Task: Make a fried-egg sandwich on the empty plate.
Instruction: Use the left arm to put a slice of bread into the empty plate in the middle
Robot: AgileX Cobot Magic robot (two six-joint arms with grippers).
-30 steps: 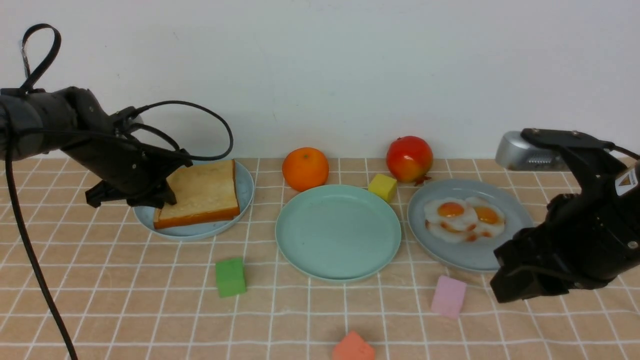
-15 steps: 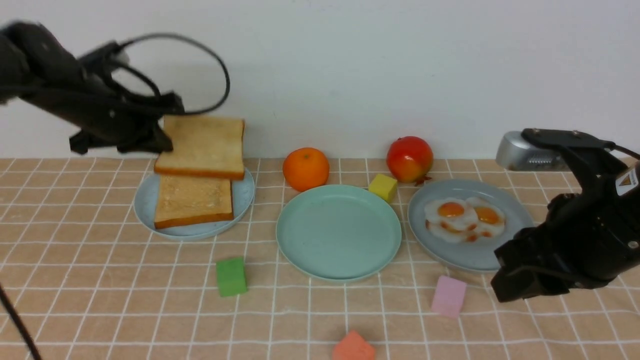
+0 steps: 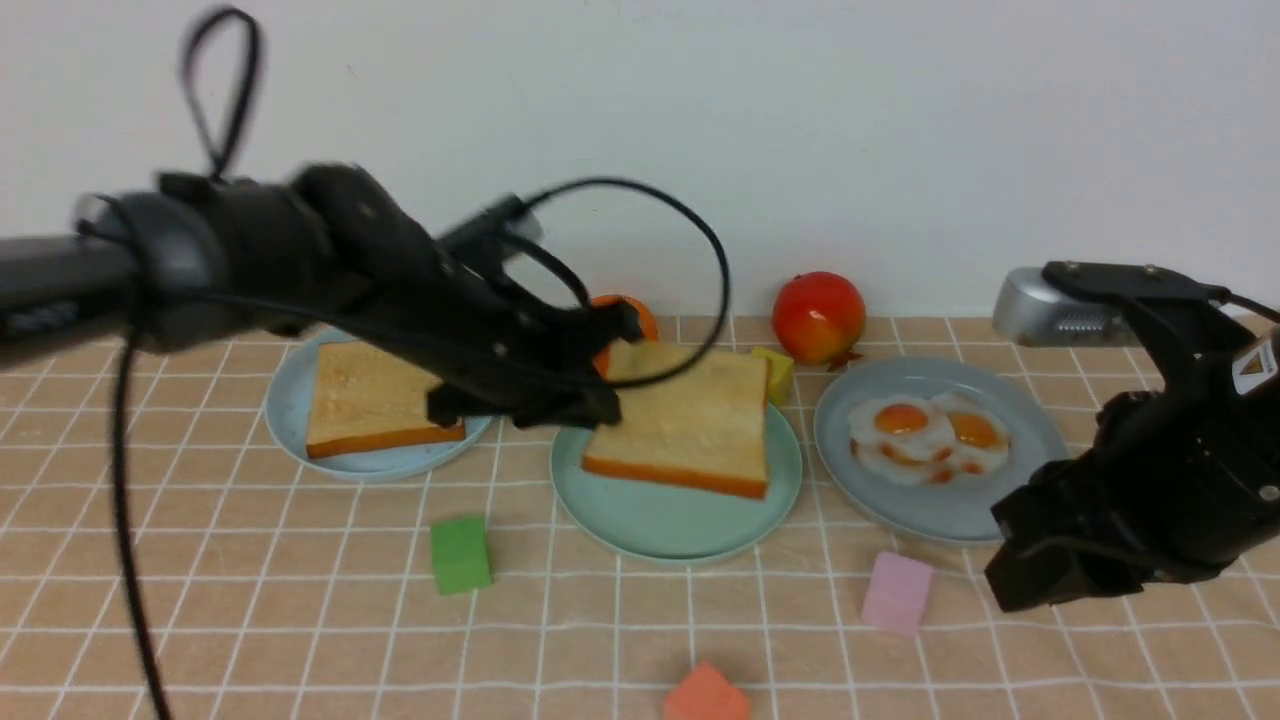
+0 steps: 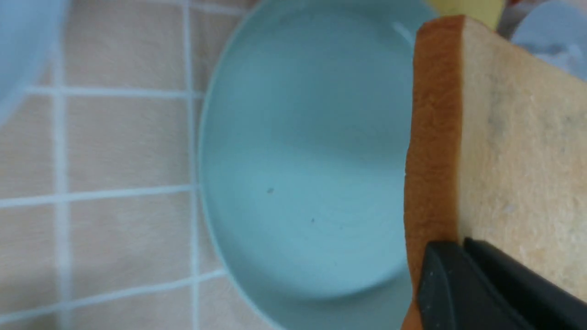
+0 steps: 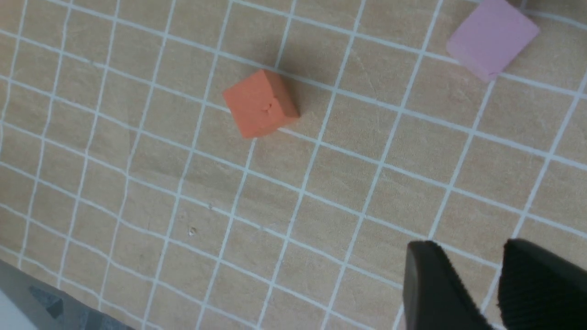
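Front view, left tool (image 3: 598,398) gripping toast (image 3: 692,418)

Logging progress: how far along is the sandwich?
Done: nothing yet. In hand: left hand holds one square tan toast slice over the round mint-green plastic plate. Left: set it down, add a white fried egg from the grey-blue plate, then the second toast slice from the pale-blue plate.

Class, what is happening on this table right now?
The left gripper is clamped on one edge of a toast slice, holding it over the green plate. A second slice lies on the pale blue plate, and the fried eggs sit on the grey plate. The right gripper hangs open above the tablecloth.
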